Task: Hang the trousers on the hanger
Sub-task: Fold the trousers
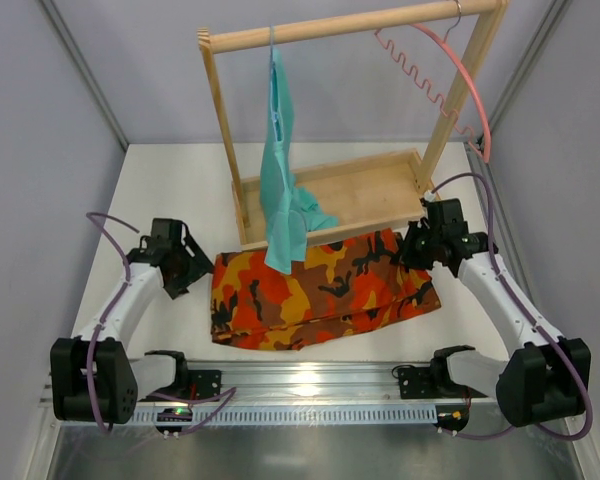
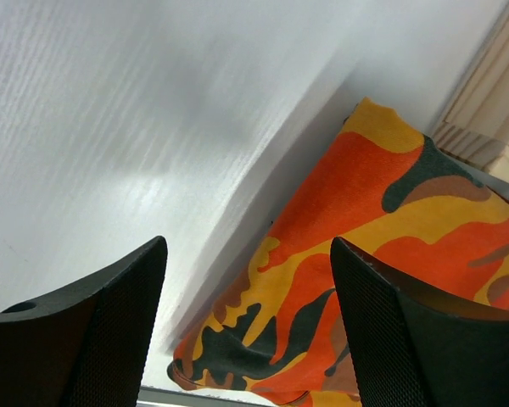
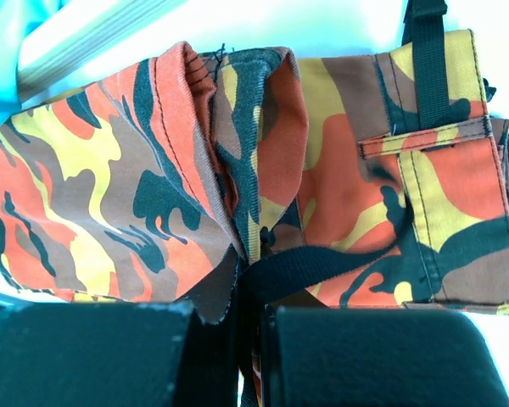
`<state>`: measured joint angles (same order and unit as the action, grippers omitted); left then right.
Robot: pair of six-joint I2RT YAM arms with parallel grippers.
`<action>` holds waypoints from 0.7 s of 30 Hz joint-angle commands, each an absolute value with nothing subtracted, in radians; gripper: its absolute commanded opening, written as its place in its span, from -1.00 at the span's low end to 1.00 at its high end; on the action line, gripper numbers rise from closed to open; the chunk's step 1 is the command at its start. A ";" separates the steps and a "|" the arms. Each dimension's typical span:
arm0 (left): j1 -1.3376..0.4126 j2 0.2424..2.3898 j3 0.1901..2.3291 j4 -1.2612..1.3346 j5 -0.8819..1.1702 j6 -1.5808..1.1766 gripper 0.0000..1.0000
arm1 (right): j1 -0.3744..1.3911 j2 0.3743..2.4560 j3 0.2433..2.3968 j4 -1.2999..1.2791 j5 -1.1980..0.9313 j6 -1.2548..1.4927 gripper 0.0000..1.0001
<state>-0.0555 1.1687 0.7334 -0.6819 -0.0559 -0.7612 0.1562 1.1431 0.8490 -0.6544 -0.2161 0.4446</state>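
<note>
trousers pinched by r gripper

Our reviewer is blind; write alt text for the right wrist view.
The right end effector, nearly closed, pinches a bunched fold of the camouflage trousers with a black strap. A wooden bar and teal cloth show top left.

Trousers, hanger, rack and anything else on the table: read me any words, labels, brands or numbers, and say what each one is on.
None can be read: no writing shows on the trousers, hanger, wooden rack or teal garment.
The strip under the front rail bears fine marks, too small to read.
</note>
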 commanded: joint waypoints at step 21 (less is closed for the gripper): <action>-0.048 1.089 0.620 -0.466 0.273 -0.793 0.59 | 0.048 1.092 0.994 -0.825 -0.049 0.402 -0.92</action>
<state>-0.0551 1.1160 0.6266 -0.5182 0.2287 -0.7818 0.0963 1.1061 0.9630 -0.8146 -0.1070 0.4358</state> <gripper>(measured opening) 0.792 0.070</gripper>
